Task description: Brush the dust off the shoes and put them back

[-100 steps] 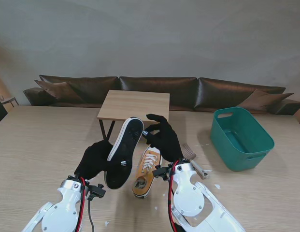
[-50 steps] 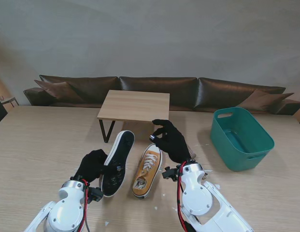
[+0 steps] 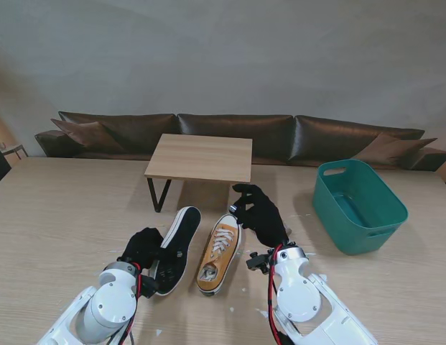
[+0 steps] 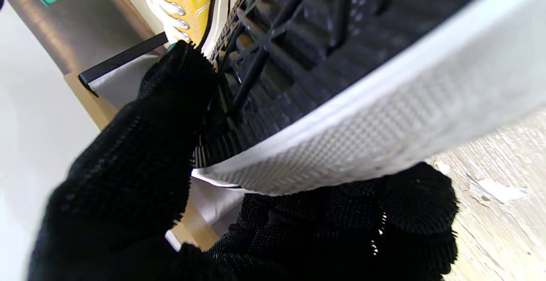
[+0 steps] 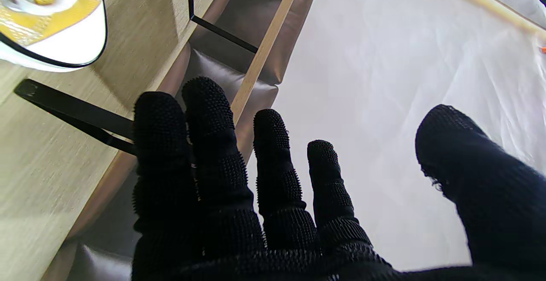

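Fingers of my left hand [image 3: 143,248] pinch the black shoe [image 3: 177,248], sole up. Right hand [image 3: 260,214] fingers are spread, holding nothing, beside the yellow shoe [image 3: 219,251].

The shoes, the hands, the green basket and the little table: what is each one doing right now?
Black-soled shoe: tipped on its side, sole showing, held.
Yellow shoe: upright on the table, laces up, untouched.
Left hand: shut on the black-soled shoe.
Right hand: open, holding nothing.
Green basket: upright, looks empty.
Small table: standing, top bare.
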{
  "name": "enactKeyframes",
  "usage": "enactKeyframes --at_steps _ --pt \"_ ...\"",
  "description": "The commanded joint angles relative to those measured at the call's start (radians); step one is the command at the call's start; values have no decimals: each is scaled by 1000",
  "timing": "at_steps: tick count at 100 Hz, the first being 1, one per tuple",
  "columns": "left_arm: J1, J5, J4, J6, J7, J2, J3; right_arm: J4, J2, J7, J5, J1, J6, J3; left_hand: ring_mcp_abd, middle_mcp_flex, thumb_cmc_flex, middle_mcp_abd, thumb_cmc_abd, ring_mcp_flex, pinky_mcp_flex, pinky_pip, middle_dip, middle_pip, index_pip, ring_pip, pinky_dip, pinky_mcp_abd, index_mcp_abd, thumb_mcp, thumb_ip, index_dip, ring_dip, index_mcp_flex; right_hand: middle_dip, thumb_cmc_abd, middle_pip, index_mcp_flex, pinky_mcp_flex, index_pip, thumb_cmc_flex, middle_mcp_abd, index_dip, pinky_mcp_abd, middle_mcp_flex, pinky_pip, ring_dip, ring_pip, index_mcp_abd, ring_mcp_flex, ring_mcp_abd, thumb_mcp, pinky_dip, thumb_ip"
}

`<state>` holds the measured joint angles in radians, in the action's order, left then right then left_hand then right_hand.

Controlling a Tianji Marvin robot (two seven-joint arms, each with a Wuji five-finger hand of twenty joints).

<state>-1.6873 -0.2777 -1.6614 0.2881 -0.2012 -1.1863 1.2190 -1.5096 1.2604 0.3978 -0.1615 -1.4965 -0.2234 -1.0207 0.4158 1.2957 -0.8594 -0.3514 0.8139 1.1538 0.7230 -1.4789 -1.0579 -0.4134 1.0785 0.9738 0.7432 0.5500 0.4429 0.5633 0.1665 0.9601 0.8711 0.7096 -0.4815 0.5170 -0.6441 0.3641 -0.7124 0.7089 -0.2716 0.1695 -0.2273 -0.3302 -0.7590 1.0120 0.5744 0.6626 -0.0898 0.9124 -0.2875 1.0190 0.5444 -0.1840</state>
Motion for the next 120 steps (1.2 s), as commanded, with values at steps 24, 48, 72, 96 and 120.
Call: enactKeyframes --at_steps 24,48,72,96,120 --pt "50 -15 38 38 24 -8 -30 7 2 -20 17 -12 -11 -2 -134 -92 -189 22 -133 68 -30 49 13 86 -28 6 -43 -64 -99 172 -51 -127 12 3 4 -31 0 13 358 -12 20 9 -9 4 10 -18 -4 -8 -3 -10 -12 -10 17 29" --pt "65 -26 68 52 24 -9 -40 6 3 -17 24 -17 -14 -5 -59 -238 -144 -10 -136 -89 -176 155 163 113 -350 -158 -40 -62 -117 127 -43 -293 -27 47 3 -30 -1 13 357 -11 18 11 -11 4 7 -17 -3 -6 -2 -7 -10 -5 18 30" --pt "60 -29 82 73 19 -10 -36 8 3 -20 33 -21 -14 -8 47 -357 -40 -55 -209 -305 -365 338 451 170 -647 -387 -69 -48 -98 175 -52 -352 -154 97 3 -32 -1 14 357 -11 17 11 -13 2 6 -16 -3 -5 -3 -5 -12 -4 17 29" --pt "42 -116 71 90 68 14 -26 8 2 -23 36 -21 -16 -9 83 -452 18 -78 -264 -441 -464 401 517 240 -870 -461 -63 -71 -94 181 -94 -509 -207 63 3 -35 -1 15 356 -12 17 11 -13 4 4 -15 -2 -4 -6 -4 -11 -4 17 29" --pt "27 -286 64 59 156 58 -24 11 3 -22 41 -22 -15 -12 70 -611 48 -55 -288 -612 -608 511 585 289 -1012 -541 -77 -147 -239 137 -93 -707 -241 -137 3 -38 -2 15 356 -12 17 13 -14 3 1 -14 -2 -3 -9 -1 -15 -5 17 29"
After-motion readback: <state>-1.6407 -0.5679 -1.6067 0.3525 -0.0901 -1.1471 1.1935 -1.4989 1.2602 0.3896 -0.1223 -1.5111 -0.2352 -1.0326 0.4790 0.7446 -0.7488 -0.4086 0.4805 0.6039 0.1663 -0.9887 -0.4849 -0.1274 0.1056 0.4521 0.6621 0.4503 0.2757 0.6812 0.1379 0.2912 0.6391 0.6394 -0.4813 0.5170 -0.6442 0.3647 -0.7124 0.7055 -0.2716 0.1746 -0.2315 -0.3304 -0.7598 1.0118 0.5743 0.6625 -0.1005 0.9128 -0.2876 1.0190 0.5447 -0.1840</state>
